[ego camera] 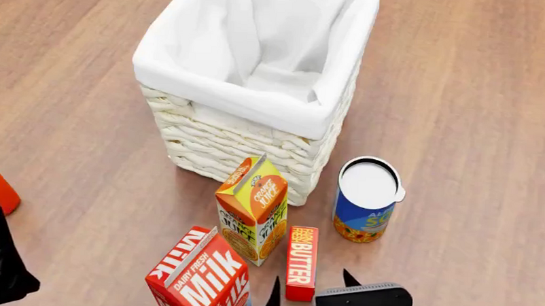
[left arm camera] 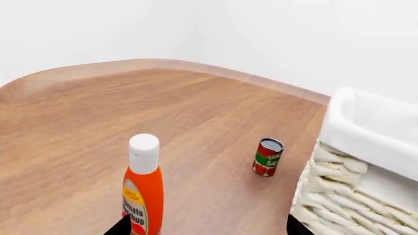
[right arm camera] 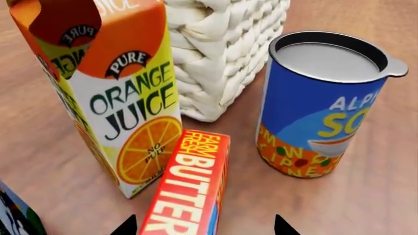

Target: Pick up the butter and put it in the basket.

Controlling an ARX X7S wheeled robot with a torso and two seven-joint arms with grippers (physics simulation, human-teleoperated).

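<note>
butter (ego camera: pixel 301 263) flat on table, right gripper (ego camera: pixel 310 289) fingers open astride it

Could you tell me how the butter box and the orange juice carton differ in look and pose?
The butter is a slim red box lying flat on the table; the orange juice carton stands upright beside it. The butter is far smaller and lower than the carton. The carton has a gabled top and orange-yellow sides; the butter is plain rectangular. Both carry printed lettering.

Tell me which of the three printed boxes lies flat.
The slim red butter box lies flat on the table; the orange juice carton and red milk carton stand upright.
</note>
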